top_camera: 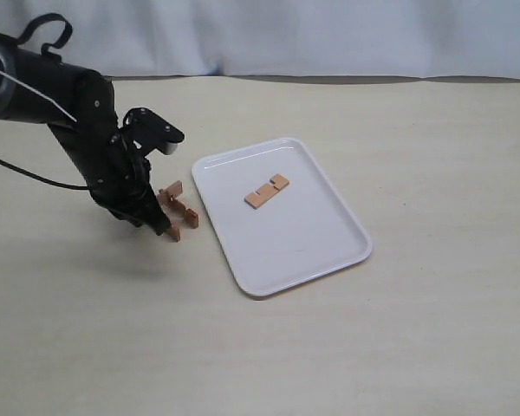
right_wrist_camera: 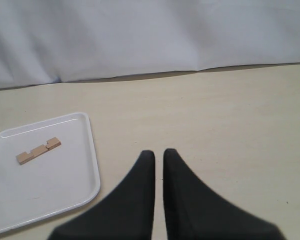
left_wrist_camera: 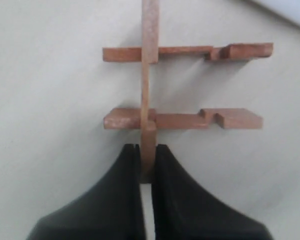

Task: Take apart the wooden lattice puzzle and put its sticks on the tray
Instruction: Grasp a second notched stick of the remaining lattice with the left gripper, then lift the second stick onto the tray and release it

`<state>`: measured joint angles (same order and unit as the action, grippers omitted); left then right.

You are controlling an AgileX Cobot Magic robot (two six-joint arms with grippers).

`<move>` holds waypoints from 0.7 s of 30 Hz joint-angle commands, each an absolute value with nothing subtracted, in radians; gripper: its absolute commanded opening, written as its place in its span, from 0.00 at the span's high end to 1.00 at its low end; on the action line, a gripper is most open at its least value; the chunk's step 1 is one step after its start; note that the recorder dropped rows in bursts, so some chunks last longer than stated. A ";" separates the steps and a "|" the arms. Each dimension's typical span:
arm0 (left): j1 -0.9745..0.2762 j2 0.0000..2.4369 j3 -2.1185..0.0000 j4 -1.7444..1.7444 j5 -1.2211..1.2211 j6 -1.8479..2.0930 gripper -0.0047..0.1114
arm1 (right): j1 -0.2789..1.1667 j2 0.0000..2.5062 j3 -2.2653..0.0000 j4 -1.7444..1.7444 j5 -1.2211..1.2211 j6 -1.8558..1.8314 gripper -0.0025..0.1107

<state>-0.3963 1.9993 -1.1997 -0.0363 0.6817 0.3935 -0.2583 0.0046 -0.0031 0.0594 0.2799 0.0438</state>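
Observation:
The wooden lattice puzzle (top_camera: 178, 208) is down to three interlocked reddish-brown slats and sits on the table just left of the tray (top_camera: 329, 247). My left gripper (top_camera: 163, 222) is shut on the end of one slat (left_wrist_camera: 149, 75), which runs straight out from the fingertips (left_wrist_camera: 132, 160). Two notched slats (left_wrist_camera: 182, 120) cross it. A single loose stick (top_camera: 267, 191) lies flat on the white tray, also seen in the right wrist view as the stick (right_wrist_camera: 38, 150) on the tray (right_wrist_camera: 65, 190). My right gripper (right_wrist_camera: 159, 153) is shut, with nothing between its fingers, above bare table; it is outside the exterior view.
The beige table (top_camera: 416, 130) stretches around the tray. A white cloth backdrop (top_camera: 329, 35) hangs along the far edge. The black left arm (top_camera: 78, 113) and its cable (top_camera: 17, 169) occupy the left side.

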 commanded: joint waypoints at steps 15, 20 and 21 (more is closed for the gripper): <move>-0.510 1.800 -1.200 -0.782 0.500 0.818 0.96 | -0.265 0.000 0.000 0.064 0.283 0.040 0.93; -0.681 1.888 -1.205 -0.757 0.299 0.818 0.96 | -0.265 0.000 0.000 0.064 0.283 0.040 0.93; -0.707 1.908 -1.213 -0.738 0.289 0.818 0.96 | -0.265 0.000 0.000 0.064 0.283 0.040 0.93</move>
<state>-0.6377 1.8573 -1.1997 -0.7505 0.3664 0.8074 -0.2583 0.0046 -0.0031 0.0594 0.2799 0.0438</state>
